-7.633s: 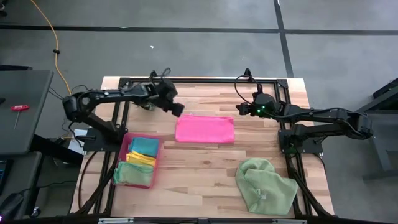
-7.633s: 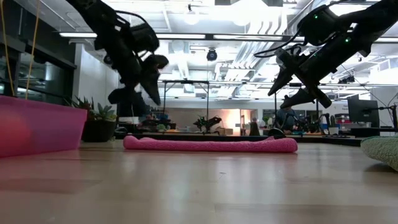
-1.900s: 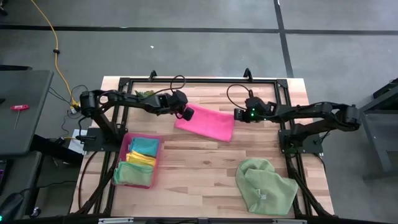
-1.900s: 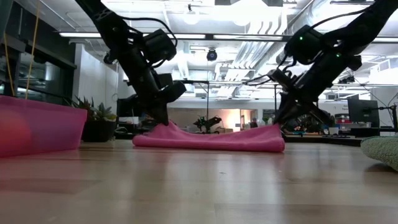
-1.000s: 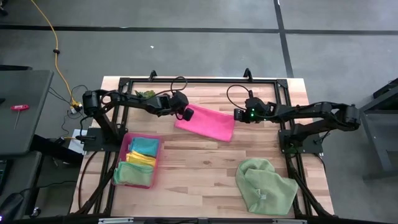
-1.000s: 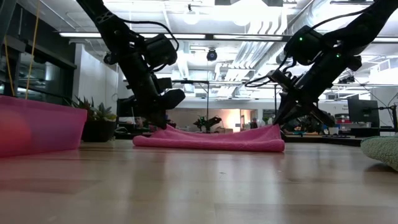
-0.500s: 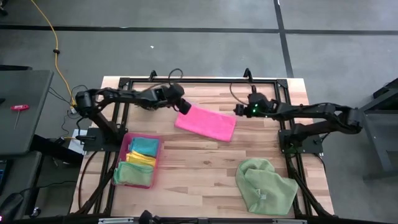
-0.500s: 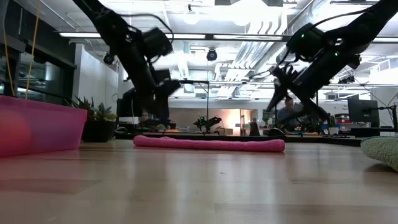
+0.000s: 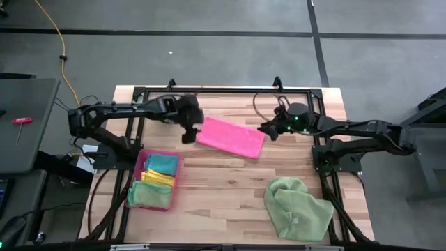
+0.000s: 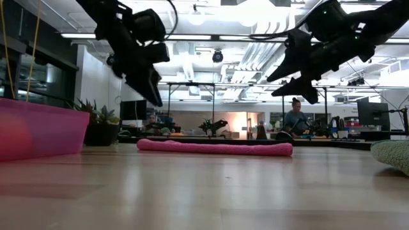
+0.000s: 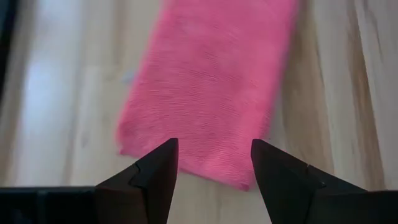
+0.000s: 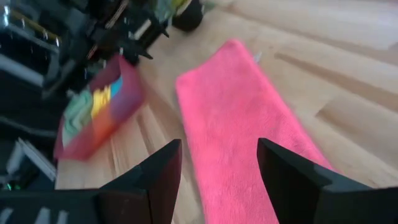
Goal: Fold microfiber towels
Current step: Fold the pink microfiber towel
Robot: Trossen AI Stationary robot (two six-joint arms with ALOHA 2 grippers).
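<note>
A hot pink towel lies folded into a flat strip on the table's far middle, slanting a little; the low view shows it as a low roll. My left gripper hangs open above its left end, clear of it. My right gripper hangs open above its right end, also clear. In the low view both grippers, left and right, stand well above the cloth.
A translucent pink tray at the near left holds folded teal, yellow and pale green towels. A crumpled pale green towel lies at the near right. A small plant stands at the far left. A person sits in the room beyond.
Both grippers have opened and let go of the pink towel's two ends, then risen above it; the left one has also rolled about its own line. The towel's raised ends have dropped, and it now lies flat on the table.
</note>
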